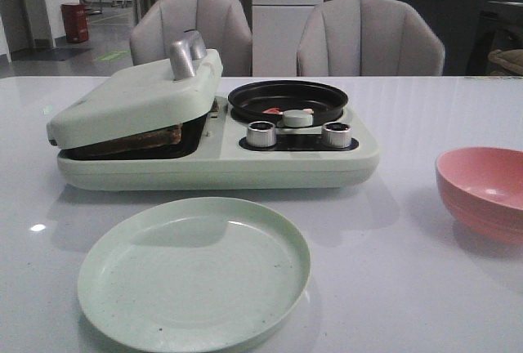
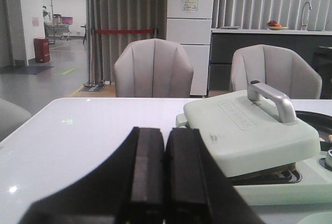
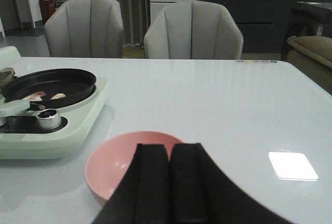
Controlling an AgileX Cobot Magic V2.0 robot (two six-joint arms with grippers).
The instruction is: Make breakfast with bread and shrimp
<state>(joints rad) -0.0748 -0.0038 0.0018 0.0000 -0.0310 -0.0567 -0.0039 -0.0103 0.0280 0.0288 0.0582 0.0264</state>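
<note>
under the cooker's [image 1: 216, 165] propped lid [image 1: 135, 96] the bread [image 1: 143, 139] toasts, shrimp [image 1: 286, 112] in its pan [image 1: 288, 98], both grippers [image 2: 155, 177] [image 3: 168, 182] closed and empty, so cooking seems underway; next, lift the lid by its handle [image 1: 186, 55].

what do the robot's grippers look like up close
Only the wrist views show them. The left gripper and right gripper each have two matte black, flat-faced, blocky fingers on a flaring black base. No cables or markings are visible.

Dim, soft overhead light; glare patches on the table [image 3: 293, 165], mild grain.
</note>
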